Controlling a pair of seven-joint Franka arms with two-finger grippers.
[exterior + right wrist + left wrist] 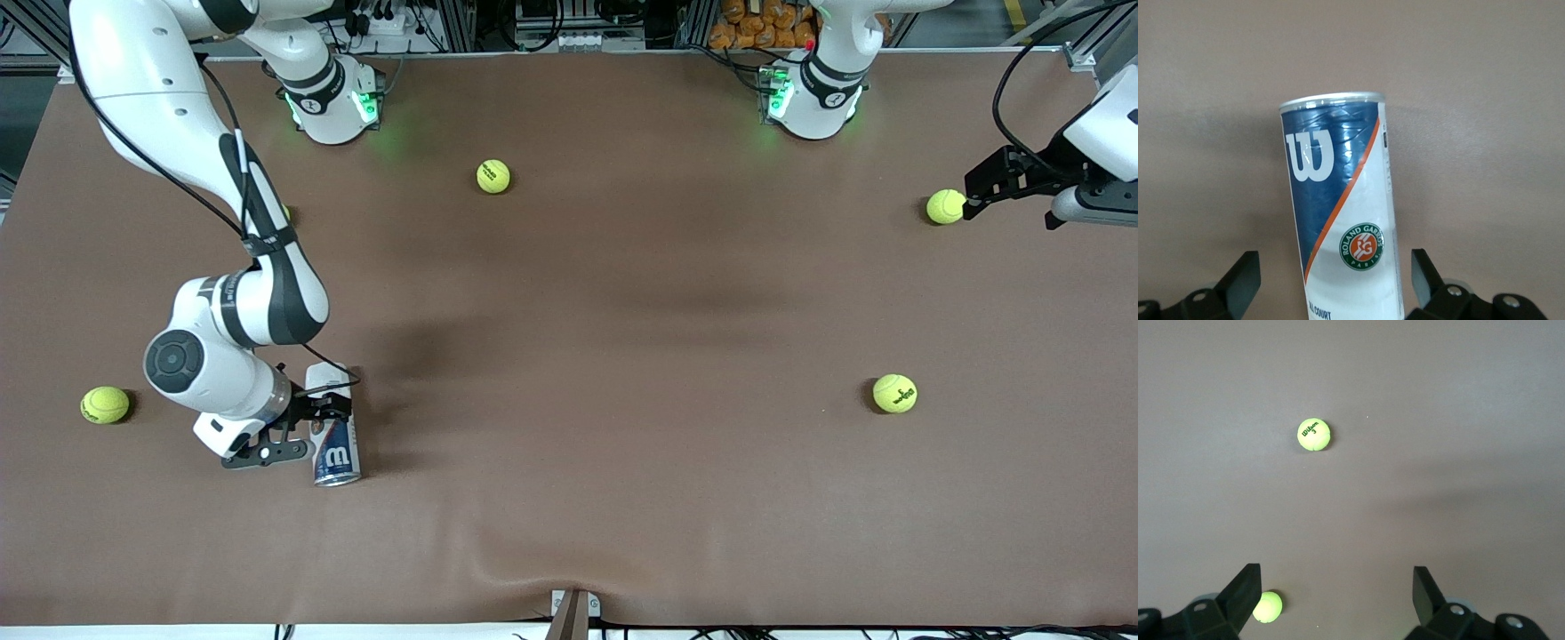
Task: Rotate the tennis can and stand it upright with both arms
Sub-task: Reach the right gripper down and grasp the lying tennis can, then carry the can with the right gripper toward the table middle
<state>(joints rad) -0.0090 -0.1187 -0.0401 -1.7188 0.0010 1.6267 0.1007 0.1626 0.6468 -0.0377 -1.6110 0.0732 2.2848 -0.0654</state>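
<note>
Fingers spread wide on the right gripper point(322, 425), one on either side of the tennis can point(333, 427), and the right wrist view shows a gap between each finger and the can's wall. The can lies on its side near the desk's front edge, toward the right arm's end, its silvery rim pointing at that front edge. Its label is navy with a white "W", a thin orange stripe slanting across it, then white with a round green and orange badge. The left gripper point(969, 200) waits over the left arm's end of the desk with its fingers spread too, just beside a tennis ball point(945, 206). Four other yellow-green balls sit scattered well apart. The desk point(622, 311) is covered in a plain brown mat with a slight wrinkle at the middle of the front edge
</note>
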